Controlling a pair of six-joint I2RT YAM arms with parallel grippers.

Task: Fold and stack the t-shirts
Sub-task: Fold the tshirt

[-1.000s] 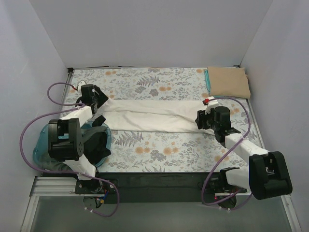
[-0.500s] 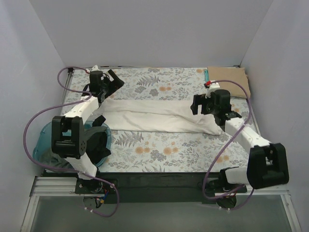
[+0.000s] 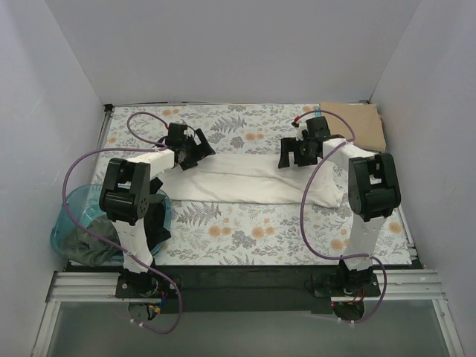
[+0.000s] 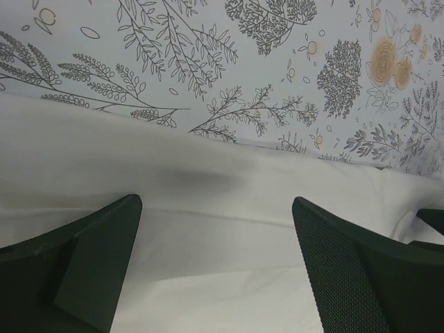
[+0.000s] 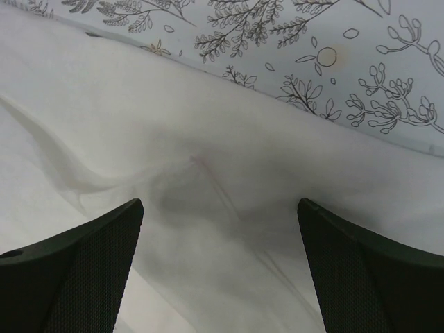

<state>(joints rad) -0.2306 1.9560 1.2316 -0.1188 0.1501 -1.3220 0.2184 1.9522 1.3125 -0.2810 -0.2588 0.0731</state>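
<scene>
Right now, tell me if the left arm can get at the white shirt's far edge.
Probably yes. The left tool hangs open right over the white shirt, whose far edge lies bare on the flowered cloth just ahead of the fingers; nothing stands between.

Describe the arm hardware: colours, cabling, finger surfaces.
The left arm and right arm both have white links joined by bulky black joint housings. A thin purple cable loops loosely outside each arm. A small red tag sits near the right wrist. The fingers are black and wedge-shaped, with a fine mesh texture on the inner face.
</scene>
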